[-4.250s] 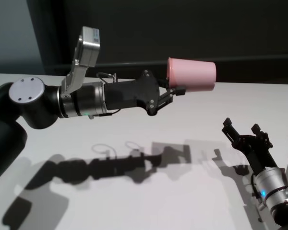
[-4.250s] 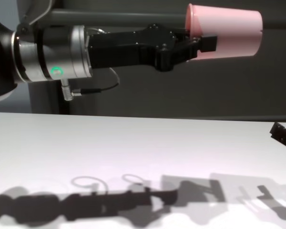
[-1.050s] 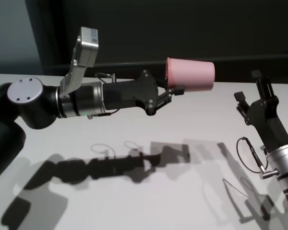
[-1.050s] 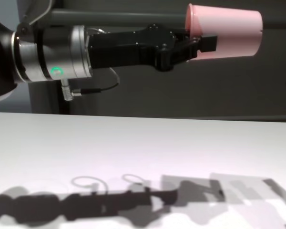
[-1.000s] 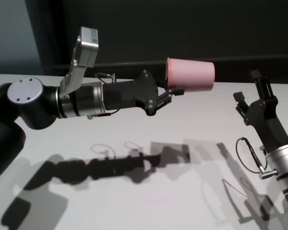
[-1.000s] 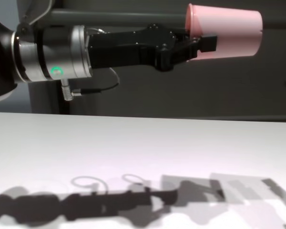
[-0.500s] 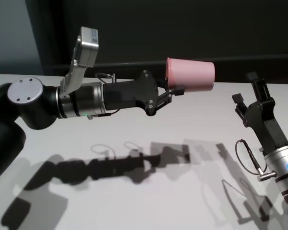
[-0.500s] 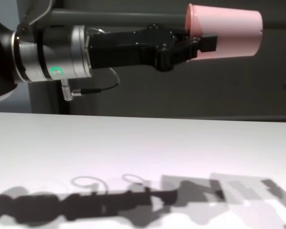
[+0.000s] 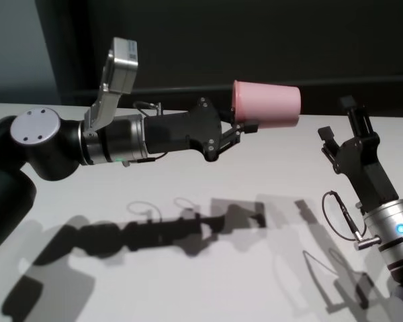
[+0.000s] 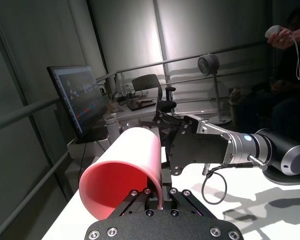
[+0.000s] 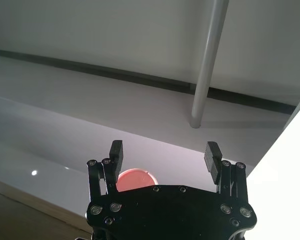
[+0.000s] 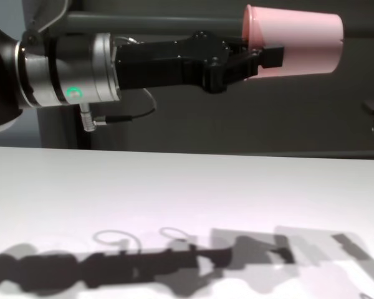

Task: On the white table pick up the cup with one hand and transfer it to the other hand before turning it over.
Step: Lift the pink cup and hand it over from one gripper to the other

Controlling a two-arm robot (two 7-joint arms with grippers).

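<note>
Cup (image 9: 267,104): pink tapered tumbler; I saw it held on its side, high above the worktop, rim toward the left arm and base toward the right arm; from the left wrist camera its open mouth (image 10: 121,185) faced the lens.

Left hand (image 9: 245,127): black, two fingers, on a silver wrist with a green light; I read it as clamped shut on the cup's rim, one finger lying along the outer wall in the chest view (image 12: 265,59) and the wall pinched between the fingers; the arm reached out level across the scene from the robot's left.

Right hand (image 9: 341,131): black, on a silver wrist with a blue light and a thin looping cable; I saw it raised on the robot's right, pointed up and toward the cup, just beside the cup's base but apart from it; its fingers (image 11: 116,154) stood spread wide with nothing between them; past them the right wrist camera caught the cup's round base (image 11: 135,178).

Worktop (image 9: 269,174): broad, matte white; I noted the dark shadows of both arms and the cup lying across it.
</note>
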